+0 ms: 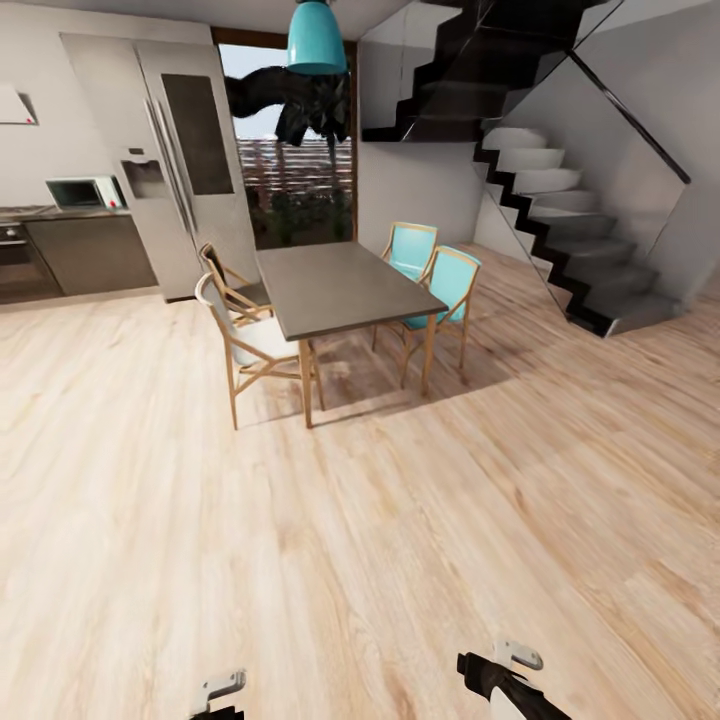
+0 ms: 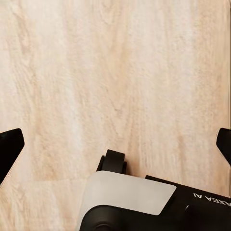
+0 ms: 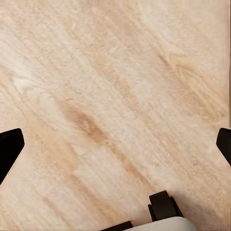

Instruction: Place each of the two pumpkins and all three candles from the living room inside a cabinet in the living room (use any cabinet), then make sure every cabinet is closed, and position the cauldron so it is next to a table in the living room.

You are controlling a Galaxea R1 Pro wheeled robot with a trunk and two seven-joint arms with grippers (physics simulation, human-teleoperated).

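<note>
With both tools, left tool (image 2: 115,144) and right tool (image 3: 115,144), spread and empty above the wood floor (image 1: 360,540), the robot faces the dining table (image 1: 340,285) at centre frame, so it should turn away to find the living room.

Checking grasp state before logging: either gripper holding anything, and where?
Nothing held. Left gripper and right gripper both have fingertips spread wide over bare wooden floor.
</note>
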